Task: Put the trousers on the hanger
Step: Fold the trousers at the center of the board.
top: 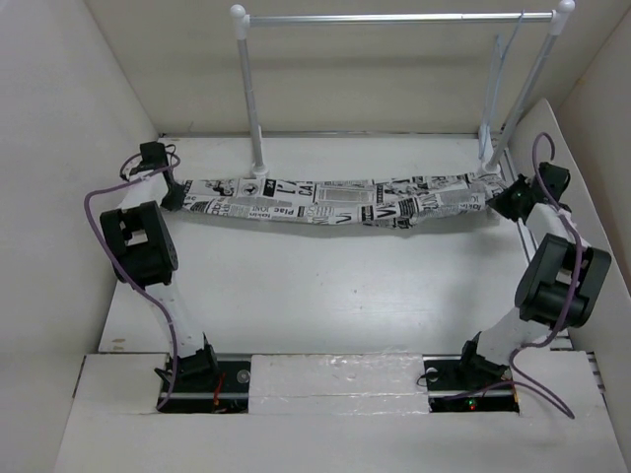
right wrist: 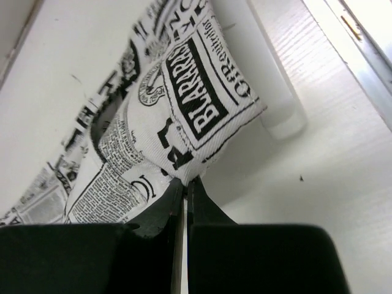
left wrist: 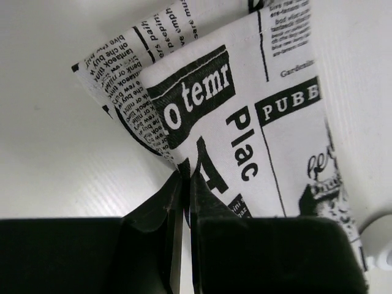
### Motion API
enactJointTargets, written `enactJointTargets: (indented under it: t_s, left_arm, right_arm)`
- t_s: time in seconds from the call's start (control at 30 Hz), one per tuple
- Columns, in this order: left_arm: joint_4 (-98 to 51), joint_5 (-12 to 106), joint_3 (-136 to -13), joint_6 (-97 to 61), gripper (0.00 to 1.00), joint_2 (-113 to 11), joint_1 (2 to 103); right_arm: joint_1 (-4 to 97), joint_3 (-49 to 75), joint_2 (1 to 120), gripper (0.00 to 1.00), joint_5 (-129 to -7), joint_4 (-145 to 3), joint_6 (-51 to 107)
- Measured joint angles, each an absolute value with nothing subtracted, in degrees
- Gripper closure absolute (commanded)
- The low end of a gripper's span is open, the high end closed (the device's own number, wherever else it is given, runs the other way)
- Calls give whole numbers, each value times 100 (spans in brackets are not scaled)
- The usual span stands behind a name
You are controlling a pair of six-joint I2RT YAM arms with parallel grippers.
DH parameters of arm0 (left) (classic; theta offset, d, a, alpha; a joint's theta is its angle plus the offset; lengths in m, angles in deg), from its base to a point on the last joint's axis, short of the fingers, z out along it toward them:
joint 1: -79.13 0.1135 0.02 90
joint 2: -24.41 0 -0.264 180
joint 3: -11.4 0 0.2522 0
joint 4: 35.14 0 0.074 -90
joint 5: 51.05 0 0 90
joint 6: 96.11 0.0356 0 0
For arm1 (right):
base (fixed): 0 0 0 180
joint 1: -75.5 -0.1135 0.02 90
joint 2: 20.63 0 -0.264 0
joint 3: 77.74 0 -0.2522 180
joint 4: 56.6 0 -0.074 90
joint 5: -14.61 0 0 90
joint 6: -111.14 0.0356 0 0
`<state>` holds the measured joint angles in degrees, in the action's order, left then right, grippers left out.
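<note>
**Trousers stretched between both arms, hanger barely readable**

Closest to my wrist cameras, the black fingers of the left gripper (left wrist: 184, 179) are pinched tight on a fold of the trousers (top: 335, 202), with only a sliver between them. The right gripper (right wrist: 185, 184) is clamped the same way on the opposite end. From above, the trousers run as one bunched band between the two arms, in front of the rail (top: 394, 18). I cannot tell whether the sagging middle touches the worktop (top: 325, 291). I cannot tell waist from hems, or separate the legs. The hanger (top: 490, 84) hangs at the rail's right end, above the fabric. Its thin wire fades into the white post (top: 527, 84) beside it, and its lower edge is lost to me.
</note>
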<state>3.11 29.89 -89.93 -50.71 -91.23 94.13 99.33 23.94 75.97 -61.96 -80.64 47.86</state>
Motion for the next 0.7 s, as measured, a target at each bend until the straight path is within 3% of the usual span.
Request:
enactJointTargets:
  t_s: [0.23, 0.53, 0.6, 0.63, 0.67, 0.7]
  left_arm:
    - [687, 2644, -8687, -4896, 100, -8312, 9333]
    - [963, 2209, -7041, -4770, 100, -7103, 9431]
    - [984, 2244, -6617, -4770, 100, -6836, 9625]
    - [1037, 2285, -6422, -4772, 96, -6710, 9757]
    - [1070, 2320, -6261, -4767, 73, -6611, 9879]
    - [1087, 2270, -6071, -4752, 65, -6496, 10028]
  right_arm:
    - [10449, 2892, 6828, 100, -5975, -8593, 4626]
    - [11457, 4396, 6028, 100, -5798, -9234, 4224]
    - [11701, 4707, 5700, 82, -5804, -9472, 4124]
    - [11791, 4785, 5542, 46, -5815, -9616, 4069]
    - [11846, 4820, 5403, 36, -5857, -9732, 4028]
    - [11894, 4818, 5269, 31, -5883, -9765, 3921]
